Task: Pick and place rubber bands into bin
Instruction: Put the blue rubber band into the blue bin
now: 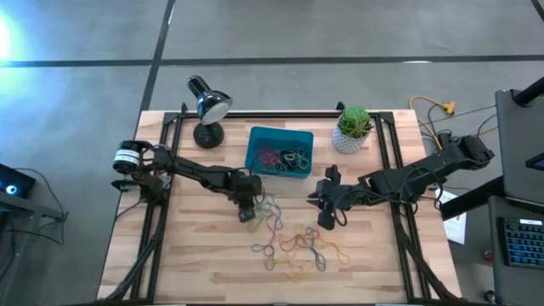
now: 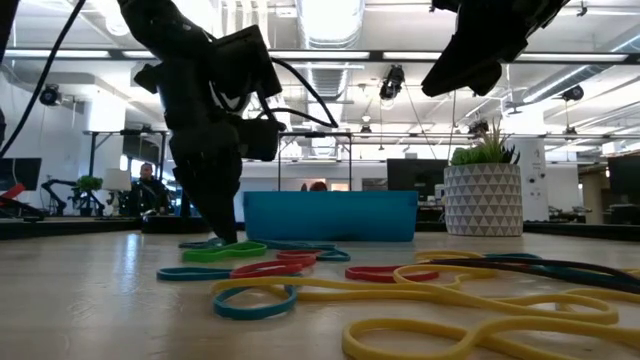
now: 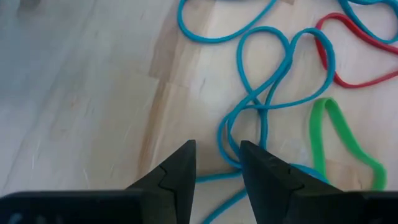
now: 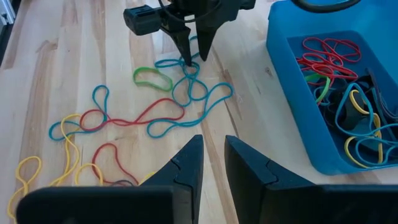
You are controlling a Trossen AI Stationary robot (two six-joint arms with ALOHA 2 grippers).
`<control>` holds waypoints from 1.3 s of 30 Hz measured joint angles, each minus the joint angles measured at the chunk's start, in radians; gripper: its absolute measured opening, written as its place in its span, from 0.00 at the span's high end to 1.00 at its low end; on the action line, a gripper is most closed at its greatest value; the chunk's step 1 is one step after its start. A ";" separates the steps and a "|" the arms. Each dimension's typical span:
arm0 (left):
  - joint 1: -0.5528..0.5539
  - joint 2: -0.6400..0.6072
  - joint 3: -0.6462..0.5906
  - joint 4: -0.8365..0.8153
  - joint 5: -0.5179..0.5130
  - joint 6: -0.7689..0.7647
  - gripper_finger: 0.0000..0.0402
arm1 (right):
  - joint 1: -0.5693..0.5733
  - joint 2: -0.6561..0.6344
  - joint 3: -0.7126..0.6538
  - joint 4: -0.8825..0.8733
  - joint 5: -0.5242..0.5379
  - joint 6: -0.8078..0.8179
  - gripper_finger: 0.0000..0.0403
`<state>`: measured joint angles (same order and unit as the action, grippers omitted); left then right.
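The left gripper [image 3: 217, 163], fingers slightly parted, seemingly straddles a blue rubber band [image 3: 261, 93] beside the bin [image 1: 255, 144]. The right gripper [image 4: 213, 163] hovers empty, narrowly apart; a lamp [image 1: 206, 106] and plant pot [image 1: 348, 140] flank the bin.

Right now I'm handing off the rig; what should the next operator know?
Left hand: down on the table at a blue rubber band, fingers slightly apart astride a strand, nothing lifted.
Right hand: raised above the table, empty, fingers narrowly apart.
Bin: behind the pile, already holding several bands.
Left: many loose rubber bands on the table, still to go in.
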<state>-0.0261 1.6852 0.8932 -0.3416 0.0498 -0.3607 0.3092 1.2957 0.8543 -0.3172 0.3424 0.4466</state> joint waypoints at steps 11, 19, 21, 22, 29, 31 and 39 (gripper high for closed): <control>0.000 0.000 0.000 0.010 0.007 0.004 0.73 | 0.000 0.000 0.000 0.000 0.000 -0.005 0.86; 0.000 0.000 -0.001 0.039 0.028 0.002 0.73 | 0.000 0.000 0.000 0.000 0.000 -0.005 0.86; 0.000 0.000 -0.001 0.041 0.028 0.002 0.73 | 0.000 0.000 0.000 0.000 0.000 -0.005 0.86; 0.000 0.001 -0.002 0.046 0.028 0.002 0.73 | 0.000 0.000 0.000 0.000 0.001 -0.005 0.86; -0.002 0.064 0.006 0.085 0.075 0.000 0.73 | -0.001 0.000 -0.007 0.000 0.008 -0.001 0.86; -0.004 0.076 0.009 0.085 0.073 0.000 0.73 | -0.001 0.000 -0.008 0.002 0.009 0.001 0.86; -0.005 0.060 0.008 0.078 0.025 0.026 0.97 | 0.000 0.000 -0.014 0.001 0.009 0.006 0.86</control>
<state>-0.0307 1.7447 0.9012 -0.2632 0.0750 -0.3350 0.3092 1.2957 0.8402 -0.3161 0.3511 0.4530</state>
